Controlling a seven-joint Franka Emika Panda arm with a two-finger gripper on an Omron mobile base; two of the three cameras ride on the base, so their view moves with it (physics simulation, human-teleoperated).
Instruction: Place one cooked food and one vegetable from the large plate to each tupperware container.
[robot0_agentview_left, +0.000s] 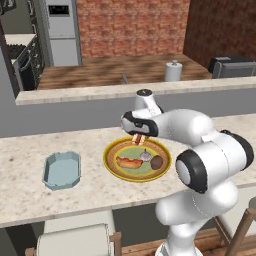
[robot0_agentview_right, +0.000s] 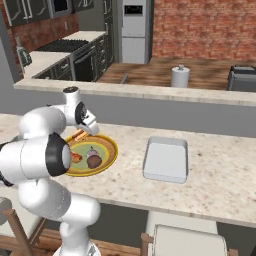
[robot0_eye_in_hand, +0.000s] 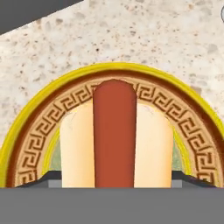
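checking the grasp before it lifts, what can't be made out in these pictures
- Tool tips: hidden by the white arm in both base views; visible on either side of the hot dog in the hand view.
- Gripped red-sausage hot dog in a tan bun: near end cut off in the hand view.
- Pale whitish-purple bulb: too small to identify.

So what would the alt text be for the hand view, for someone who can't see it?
Close up, a hot dog, red sausage in a tan bun, sits between the gripper's dark fingertips. Beneath it is the large plate with its yellow and brown patterned rim, resting on a speckled stone counter.
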